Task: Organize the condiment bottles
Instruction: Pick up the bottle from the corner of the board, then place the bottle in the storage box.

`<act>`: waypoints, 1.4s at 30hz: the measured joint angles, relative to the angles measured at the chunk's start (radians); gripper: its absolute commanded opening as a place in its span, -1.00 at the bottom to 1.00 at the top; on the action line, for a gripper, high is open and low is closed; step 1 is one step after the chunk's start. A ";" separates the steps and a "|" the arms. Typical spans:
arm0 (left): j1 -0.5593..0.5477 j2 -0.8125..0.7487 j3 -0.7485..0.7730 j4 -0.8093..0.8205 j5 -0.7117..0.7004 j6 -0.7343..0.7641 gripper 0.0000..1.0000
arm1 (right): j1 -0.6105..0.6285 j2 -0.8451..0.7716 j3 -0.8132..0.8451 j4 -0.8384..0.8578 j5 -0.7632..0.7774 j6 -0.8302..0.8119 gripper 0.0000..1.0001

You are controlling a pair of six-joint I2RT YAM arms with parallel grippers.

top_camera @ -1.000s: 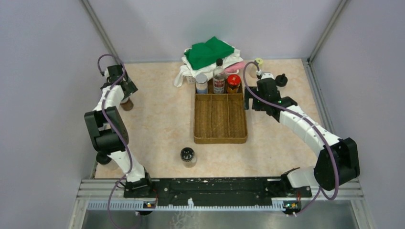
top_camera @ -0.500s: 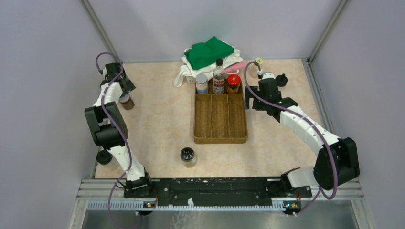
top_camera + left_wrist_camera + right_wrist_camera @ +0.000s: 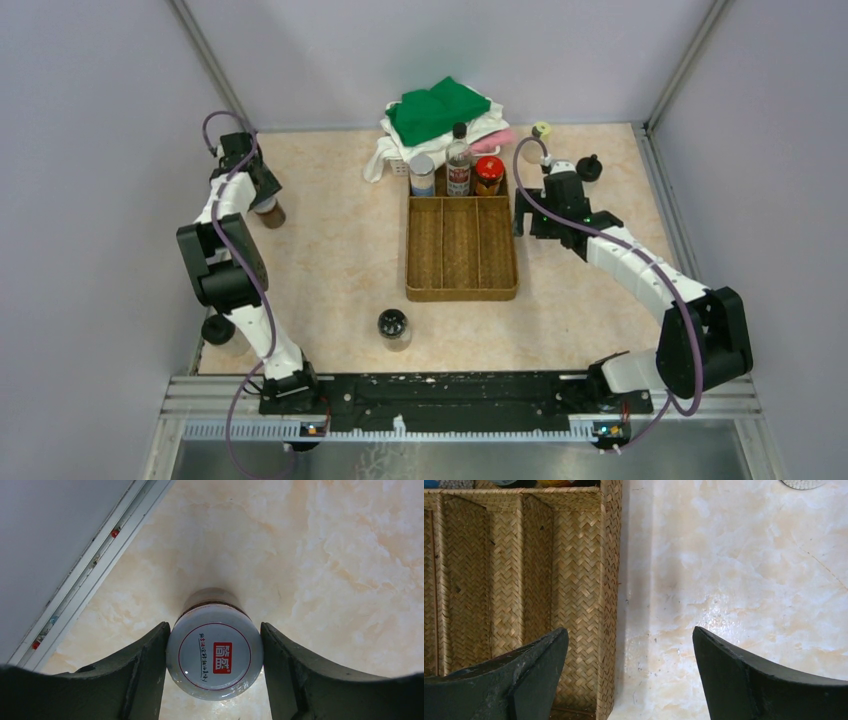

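Observation:
At the table's far left a white-lidded jar (image 3: 270, 213) stands upright, and my left gripper (image 3: 262, 200) is over it. In the left wrist view both fingers press the sides of its lid (image 3: 215, 652), so my left gripper (image 3: 215, 627) is shut on the jar. Three condiment bottles stand at the tray's back end: a grey-lidded one (image 3: 422, 172), a tall clear black-capped one (image 3: 459, 158) and a red-lidded one (image 3: 488, 173). My right gripper (image 3: 528, 212) hangs open and empty over the tray's right wall (image 3: 610, 580); in its wrist view the right gripper (image 3: 629, 630) holds nothing.
The brown divided tray (image 3: 462, 292) lies mid-table. A black-lidded jar (image 3: 394, 326) stands near the front. A yellowish-lidded jar (image 3: 540, 131) and a small black-capped bottle (image 3: 590, 167) stand at the back right. Green and white cloths (image 3: 440, 110) are piled behind the tray.
My left gripper's fingers have come together onto the white-lidded jar's lid. The right arm has shifted slightly toward the near side, still open.

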 measured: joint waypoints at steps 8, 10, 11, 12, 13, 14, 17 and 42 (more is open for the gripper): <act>-0.090 -0.042 -0.048 -0.006 0.035 0.027 -0.07 | -0.004 -0.023 -0.028 0.014 -0.004 0.013 0.86; -0.163 -0.055 -0.058 -0.020 0.035 0.037 -0.07 | -0.004 -0.033 -0.032 0.016 -0.004 0.017 0.86; -0.206 -0.061 -0.062 -0.029 0.037 0.039 -0.07 | -0.004 -0.039 -0.032 0.016 -0.004 0.019 0.86; -0.247 -0.066 -0.064 -0.040 0.043 0.040 -0.07 | -0.004 -0.045 -0.033 0.016 -0.004 0.023 0.86; -0.292 -0.073 -0.067 -0.052 0.051 0.042 -0.07 | -0.004 -0.051 -0.034 0.016 -0.003 0.024 0.86; -0.324 -0.079 -0.069 -0.061 0.062 0.043 -0.07 | -0.005 -0.058 -0.034 0.016 -0.003 0.025 0.86; -0.410 -0.111 -0.074 -0.096 0.087 0.055 -0.07 | -0.005 -0.080 -0.037 0.015 -0.004 0.027 0.86; -0.818 -0.291 0.076 -0.231 0.068 0.108 -0.06 | -0.011 -0.168 -0.046 -0.012 -0.023 0.043 0.86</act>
